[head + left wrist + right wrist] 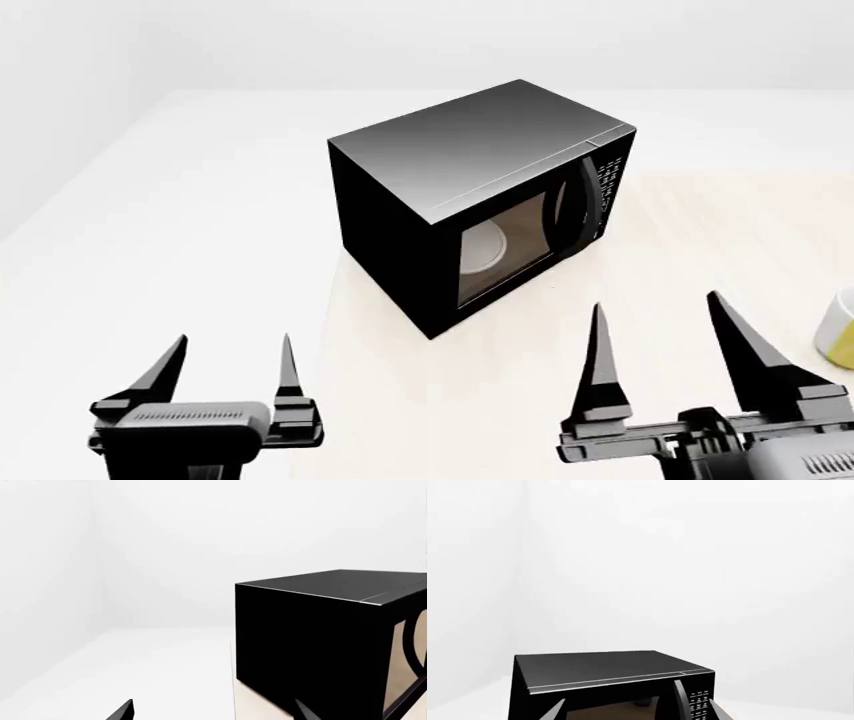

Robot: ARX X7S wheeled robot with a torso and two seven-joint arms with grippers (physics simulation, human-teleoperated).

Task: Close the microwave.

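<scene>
The black microwave [467, 200] stands on a beige table [441, 400], turned at an angle. Its window door [505, 245] lies flat against the front, with the curved handle [585, 200] and keypad [611, 180] to its right. The white plate [483, 250] shows through the window. My left gripper [232, 340] is open and empty, near and left of the microwave. My right gripper [655, 302] is open and empty, in front of the keypad side. The left wrist view shows the microwave's side [307, 640] between open fingers [125, 709]. The right wrist view shows its top [600, 670].
A yellow and white cup [838, 330] stands at the table's right edge of view. The table's left edge [328, 330] runs just left of the microwave. White floor and walls surround the table.
</scene>
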